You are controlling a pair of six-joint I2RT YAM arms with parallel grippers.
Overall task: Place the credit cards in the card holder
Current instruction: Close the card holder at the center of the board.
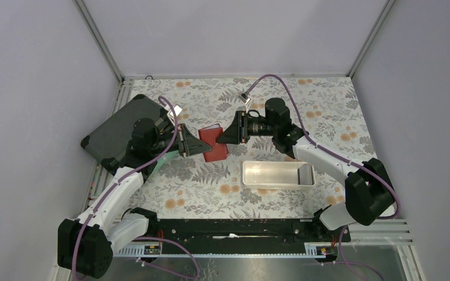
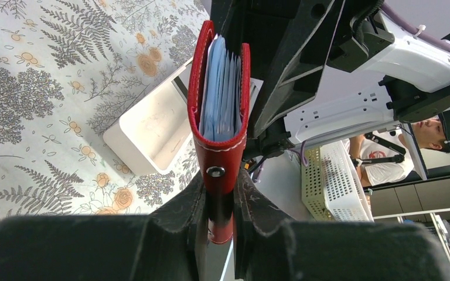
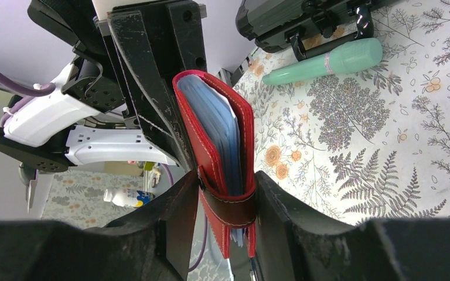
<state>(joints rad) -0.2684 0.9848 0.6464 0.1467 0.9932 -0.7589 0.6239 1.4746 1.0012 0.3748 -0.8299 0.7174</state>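
In the top view, a large dark grey hard case (image 1: 114, 132) lies at 9 o'clock of the work area, on the floral tablecloth (image 1: 328, 105). Just right of it, the left gripper (image 1: 201, 146) has its fingers pressed together on the snap-tab end of the small red leather-like folding wallet (image 1: 214, 145). This wallet is the card holder, and it sits mid-table between the two tools. Its long axis runs roughly 12 to 6 o'clock, with the left gripper on its 9 o'clock edge and the right gripper (image 1: 227, 136) on its 3 o'clock edge. Neither arm is nearer, since both are at the wallet. The right wrist view shows the right fingers flanking the strap end and apparently touching both faces, so this is judged a light pinch. The wallet holds a stack of light blue plastic card sleeves (image 2: 220, 82), seated edge-on between its red covers. No yellow-brown card is visible. The long white rectangular tray (image 1: 278, 174) lies at 4 o'clock of the wallet, well apart, with no card visible in it. Loading appears not yet begun, with the wallet still in this opposed two-sided hold.
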